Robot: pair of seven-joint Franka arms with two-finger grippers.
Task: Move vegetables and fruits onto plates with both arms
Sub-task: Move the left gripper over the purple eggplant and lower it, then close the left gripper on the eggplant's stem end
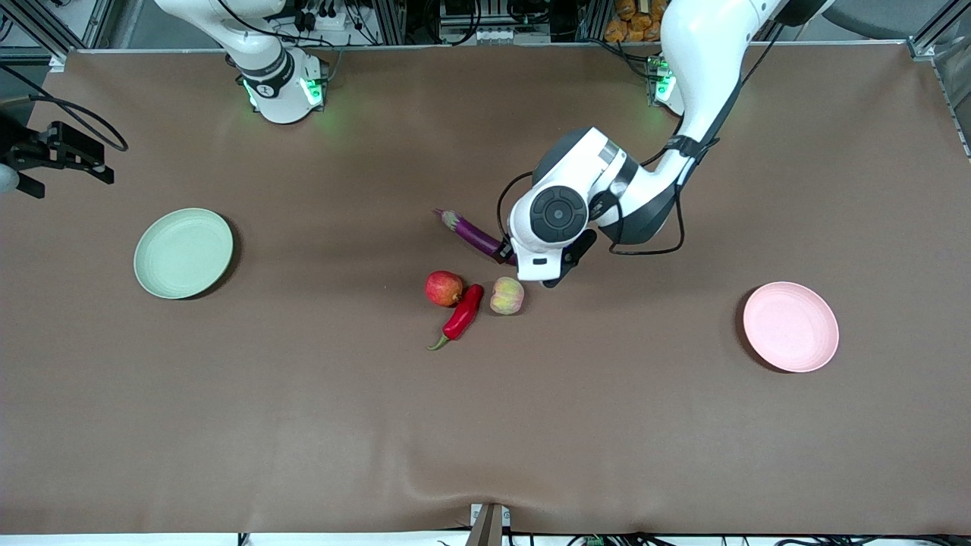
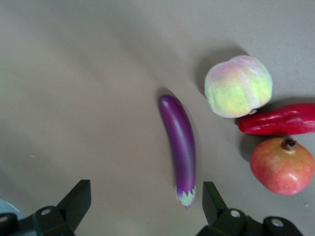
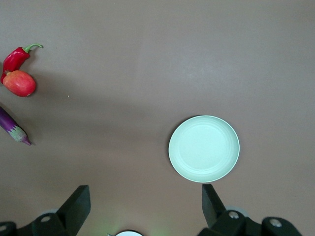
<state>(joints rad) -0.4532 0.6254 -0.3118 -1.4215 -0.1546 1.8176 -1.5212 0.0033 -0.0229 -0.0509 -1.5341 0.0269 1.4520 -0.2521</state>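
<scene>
The purple eggplant (image 1: pixel 474 231) lies mid-table, its far end under the left arm's hand. Nearer the front camera lie the red pomegranate (image 1: pixel 444 288), the red chili (image 1: pixel 463 312) and the pale peach (image 1: pixel 507 296), close together. My left gripper (image 2: pixel 146 206) is open over the eggplant (image 2: pixel 181 142), whose pale cap sits just inside one finger. The peach (image 2: pixel 238 86), chili (image 2: pixel 280 120) and pomegranate (image 2: pixel 282 166) lie beside it. My right gripper (image 3: pixel 145 206) is open and empty, high above the table near the green plate (image 3: pixel 204 148). The right arm waits.
The green plate (image 1: pixel 183 252) lies toward the right arm's end of the table and the pink plate (image 1: pixel 790 327) toward the left arm's end, both bare. The brown cloth (image 1: pixel 485 425) covers the table. The green-lit bases (image 1: pixel 284 91) stand along the top.
</scene>
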